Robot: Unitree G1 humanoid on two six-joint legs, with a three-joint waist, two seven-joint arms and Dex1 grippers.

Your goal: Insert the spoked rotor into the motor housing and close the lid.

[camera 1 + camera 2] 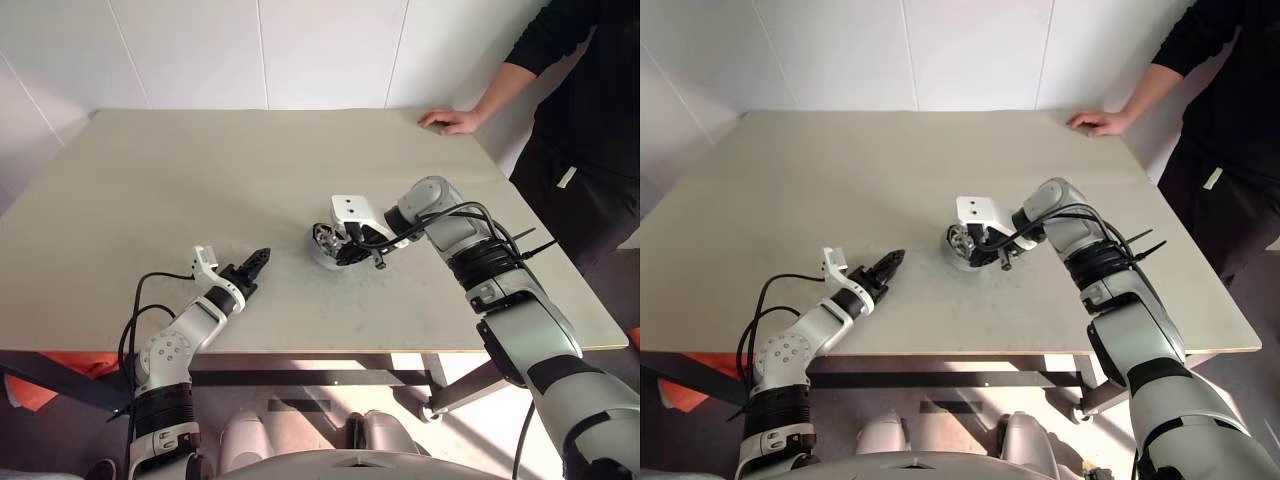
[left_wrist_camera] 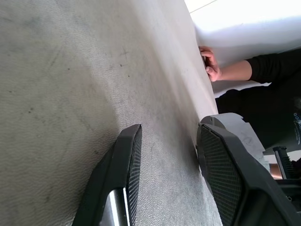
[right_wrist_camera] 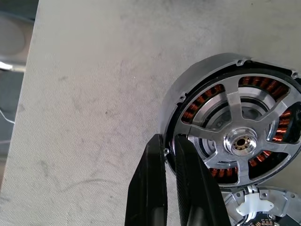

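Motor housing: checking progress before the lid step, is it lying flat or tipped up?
Tipped up: the motor housing is pinched by its rim in the right gripper, above the table.

motor housing cut off at right wrist frame edge; in head views mostly hidden behind right gripper. second round part below, barely peeking.

I read the squat silver metal motor housing as machined aluminium, satin with bright glints on the spoked face and hub; the windings inside look like glossy copper wire. Pale beige table top is matt, finely grained, lightly scuffed. Black left gripper fingers look like matt plastic, their pads finely cross-hatched.
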